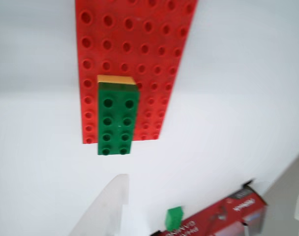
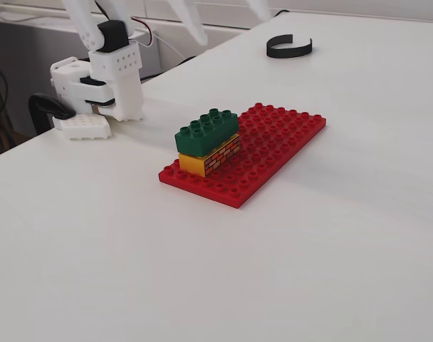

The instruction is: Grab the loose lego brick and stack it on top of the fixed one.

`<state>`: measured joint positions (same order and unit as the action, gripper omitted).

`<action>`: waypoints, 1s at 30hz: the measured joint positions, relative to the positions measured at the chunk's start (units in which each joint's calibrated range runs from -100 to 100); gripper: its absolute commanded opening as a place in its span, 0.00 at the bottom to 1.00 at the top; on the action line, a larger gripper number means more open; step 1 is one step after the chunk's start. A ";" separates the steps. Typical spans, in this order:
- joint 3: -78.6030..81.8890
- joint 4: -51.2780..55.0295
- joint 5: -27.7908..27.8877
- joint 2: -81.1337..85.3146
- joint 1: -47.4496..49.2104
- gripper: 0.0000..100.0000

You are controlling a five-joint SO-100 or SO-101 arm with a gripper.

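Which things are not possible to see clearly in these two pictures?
- Gripper: only a blurred white finger at the wrist view's bottom edge; open or shut is unclear.
- Yellow brick: mostly covered by the green brick in the wrist view.
- Red box: cut off, print blurred.
- Arm: top cut off in the fixed view.

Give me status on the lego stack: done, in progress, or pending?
Looks done: the green brick sits on top of the yellow brick on the red baseplate, and the wrist view shows only a sliver of yellow past its far end. In hand: nothing; a pale finger at the wrist view's bottom edge is well clear of the stack. Left: at most parking the arm.
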<state>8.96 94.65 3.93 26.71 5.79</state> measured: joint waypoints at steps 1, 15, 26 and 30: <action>-0.18 0.60 0.05 3.14 2.00 0.33; 35.30 -16.49 0.62 47.47 0.22 0.01; 73.75 -25.13 0.47 71.59 -1.56 0.01; 79.51 -25.22 0.36 72.02 -1.41 0.01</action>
<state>88.47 69.43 4.29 98.73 4.38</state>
